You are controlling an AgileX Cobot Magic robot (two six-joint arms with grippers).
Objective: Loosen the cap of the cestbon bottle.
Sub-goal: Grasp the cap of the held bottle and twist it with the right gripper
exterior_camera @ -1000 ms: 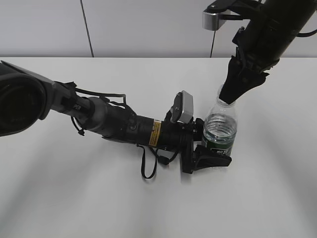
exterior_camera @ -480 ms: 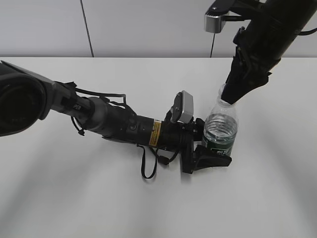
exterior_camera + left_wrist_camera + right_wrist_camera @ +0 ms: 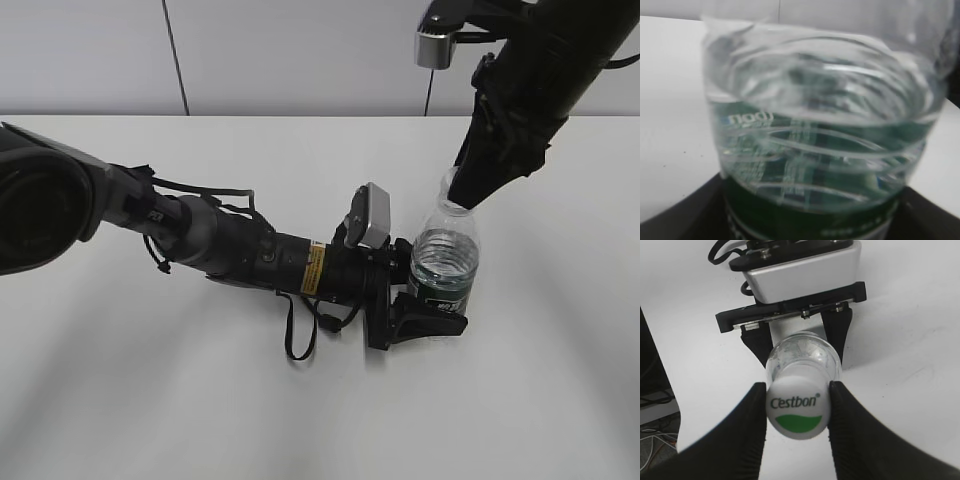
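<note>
The cestbon bottle (image 3: 444, 255) stands upright on the white table, clear and ribbed with a dark green label band. It fills the left wrist view (image 3: 825, 150). My left gripper (image 3: 428, 318) is shut on the bottle's lower part, at the label. The white cap (image 3: 798, 407) with a green patch and "Cestbon" print sits on the bottle's neck. My right gripper (image 3: 797, 412) comes down from above and is shut on the cap, one black finger on each side. In the exterior view the right gripper (image 3: 462, 192) hides the cap.
The left arm (image 3: 230, 250) lies low across the table from the left, with a loose black cable loop (image 3: 300, 335) beside it. A white wall stands behind the table's far edge. The right arm (image 3: 540, 80) hangs over the right side.
The right arm and its wrist camera have turned slightly at the bottle's top. The bottle and the left arm have stayed in place.
</note>
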